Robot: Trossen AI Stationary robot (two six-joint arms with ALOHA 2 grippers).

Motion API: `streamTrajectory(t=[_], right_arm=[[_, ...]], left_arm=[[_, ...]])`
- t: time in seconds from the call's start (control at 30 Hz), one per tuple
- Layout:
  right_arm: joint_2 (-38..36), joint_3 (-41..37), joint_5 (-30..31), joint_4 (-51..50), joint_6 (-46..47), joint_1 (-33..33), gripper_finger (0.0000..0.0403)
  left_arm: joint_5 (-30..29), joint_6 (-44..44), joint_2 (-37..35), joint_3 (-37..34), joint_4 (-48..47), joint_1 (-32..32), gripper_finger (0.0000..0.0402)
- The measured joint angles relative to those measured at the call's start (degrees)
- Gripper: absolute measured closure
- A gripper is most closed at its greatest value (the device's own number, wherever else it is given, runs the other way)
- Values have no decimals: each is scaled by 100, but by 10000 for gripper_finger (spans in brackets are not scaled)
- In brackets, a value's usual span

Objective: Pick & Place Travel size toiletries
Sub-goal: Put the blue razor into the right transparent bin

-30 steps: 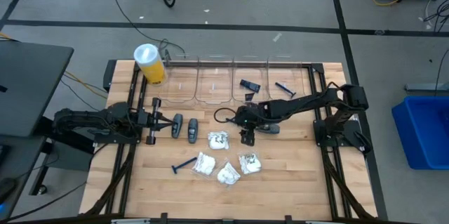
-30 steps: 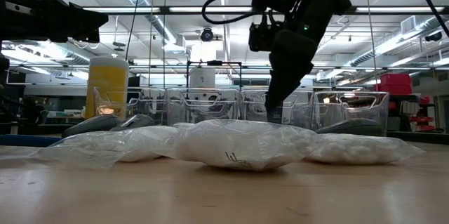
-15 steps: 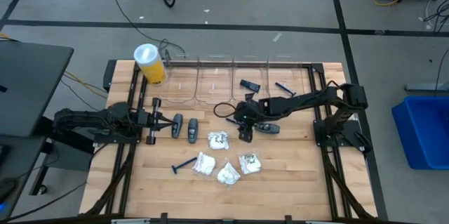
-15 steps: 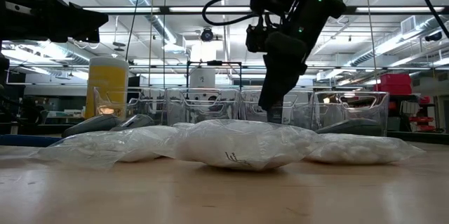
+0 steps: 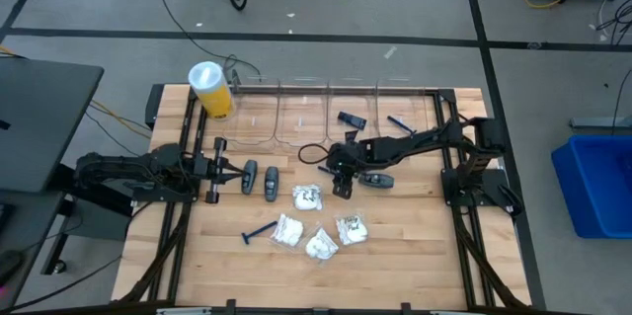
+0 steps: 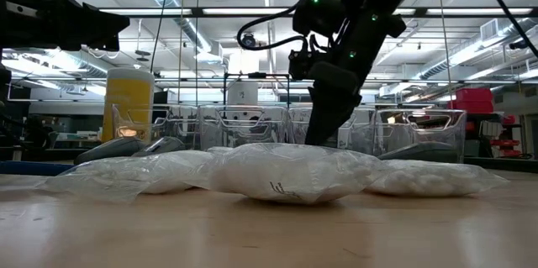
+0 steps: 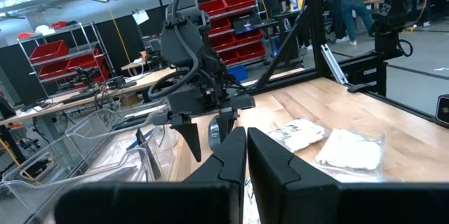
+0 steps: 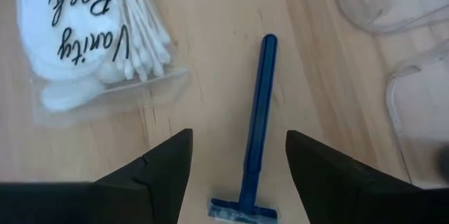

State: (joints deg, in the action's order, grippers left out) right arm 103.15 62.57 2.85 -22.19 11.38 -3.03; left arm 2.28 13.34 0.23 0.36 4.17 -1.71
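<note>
Blue razor (image 8: 257, 112), one of the travel size toiletries, is seen in the right wrist view at the centre of the frame, lying flat on the wooden table (image 8: 210, 13). Its long axis runs from the head at the bottom edge up to the handle tip at upper centre. The right gripper (image 8: 238, 134) is spread open above it, one finger on each side of the handle, nothing grasped. A white packet (image 8: 84, 41) of cotton swabs lies at the upper left, apart from the razor. In the high view the right gripper (image 5: 341, 189) is placed at mid-table, and the razor beneath it is partly hidden. The left gripper (image 5: 232, 170) is parked at the left, clenched on nothing, so the right arm is judged the nearer. In the low view the fingertips are masked by a packet (image 6: 286, 171). In the left wrist view the open right gripper (image 7: 210, 136) is shown pointing down at the table.
</note>
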Motion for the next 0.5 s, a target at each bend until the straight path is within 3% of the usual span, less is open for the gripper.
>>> streamTrajectory(t=[0.5], right_arm=[[4,-189,-35,155,-22,-19,165]], left_arm=[[-9,-2,0,0,1,1,378]])
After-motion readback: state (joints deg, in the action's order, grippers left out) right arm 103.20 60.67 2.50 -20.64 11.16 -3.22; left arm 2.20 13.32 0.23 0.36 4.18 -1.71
